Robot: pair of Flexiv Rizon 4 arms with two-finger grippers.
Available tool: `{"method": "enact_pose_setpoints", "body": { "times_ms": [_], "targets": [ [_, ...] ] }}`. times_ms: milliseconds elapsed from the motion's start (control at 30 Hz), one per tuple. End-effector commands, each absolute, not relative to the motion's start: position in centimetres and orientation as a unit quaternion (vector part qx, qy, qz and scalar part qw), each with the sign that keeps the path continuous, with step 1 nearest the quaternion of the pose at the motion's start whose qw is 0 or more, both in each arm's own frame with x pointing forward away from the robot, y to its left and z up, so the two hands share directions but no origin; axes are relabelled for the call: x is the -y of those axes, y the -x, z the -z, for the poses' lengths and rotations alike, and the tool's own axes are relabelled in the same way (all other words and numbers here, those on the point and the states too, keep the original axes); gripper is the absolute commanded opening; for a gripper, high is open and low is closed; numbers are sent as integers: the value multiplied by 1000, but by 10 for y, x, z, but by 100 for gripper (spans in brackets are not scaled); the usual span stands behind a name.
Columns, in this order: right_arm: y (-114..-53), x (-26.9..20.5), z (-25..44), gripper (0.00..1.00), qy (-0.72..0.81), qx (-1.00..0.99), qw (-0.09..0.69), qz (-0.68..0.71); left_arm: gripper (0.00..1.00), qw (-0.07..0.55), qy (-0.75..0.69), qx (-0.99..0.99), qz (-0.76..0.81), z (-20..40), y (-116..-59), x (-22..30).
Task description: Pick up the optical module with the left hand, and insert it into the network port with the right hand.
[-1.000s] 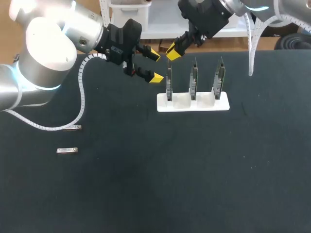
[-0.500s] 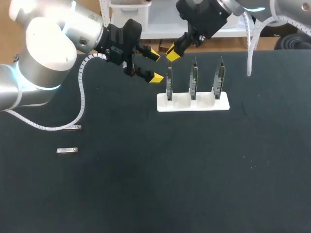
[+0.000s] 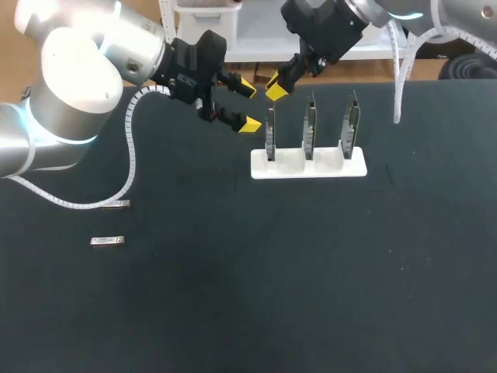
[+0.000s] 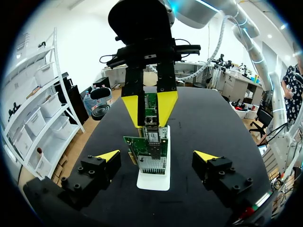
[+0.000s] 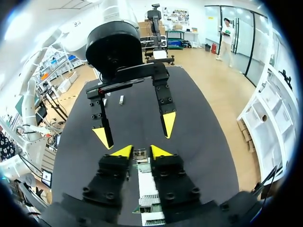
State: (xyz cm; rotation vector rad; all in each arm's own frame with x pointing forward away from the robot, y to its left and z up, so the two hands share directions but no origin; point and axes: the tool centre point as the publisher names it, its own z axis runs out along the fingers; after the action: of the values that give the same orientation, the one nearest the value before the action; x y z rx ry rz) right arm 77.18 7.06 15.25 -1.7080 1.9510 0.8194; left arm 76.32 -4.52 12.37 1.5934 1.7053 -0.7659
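Nearest me, two optical modules lie flat on the dark worktop, one of them right beside my left arm's hose; beyond them a white stand holds three network cards upright. My left jaws hang spread and empty beside the leftmost card; my right jaws sit over that card's top edge, and I cannot tell whether they pinch it.

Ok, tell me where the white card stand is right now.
In the head view, the white stand sits at the table's far middle, holding three upright cards; the left gripper hovers off its left end and the right gripper above its leftmost card.
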Motion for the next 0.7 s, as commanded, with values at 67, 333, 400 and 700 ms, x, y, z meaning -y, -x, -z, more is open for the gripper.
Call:
{"method": "enact_pose_setpoints", "body": {
  "times_ms": [67,333,400,700],
  "targets": [
    [-772,-69,-154,100,607,-702,221,-299,100,336,-611,-654,293,-123,-764,45],
    [-772,-57,-165,100,583,-695,262,-329,100,336,-611,-654,293,-123,-764,45],
    [-772,-50,-168,100,572,-691,277,-343,100,336,-611,-654,293,-123,-764,45],
    [-770,-32,-173,100,567,-675,291,-371,100,336,-611,-654,293,-123,-764,45]
  ]
}}
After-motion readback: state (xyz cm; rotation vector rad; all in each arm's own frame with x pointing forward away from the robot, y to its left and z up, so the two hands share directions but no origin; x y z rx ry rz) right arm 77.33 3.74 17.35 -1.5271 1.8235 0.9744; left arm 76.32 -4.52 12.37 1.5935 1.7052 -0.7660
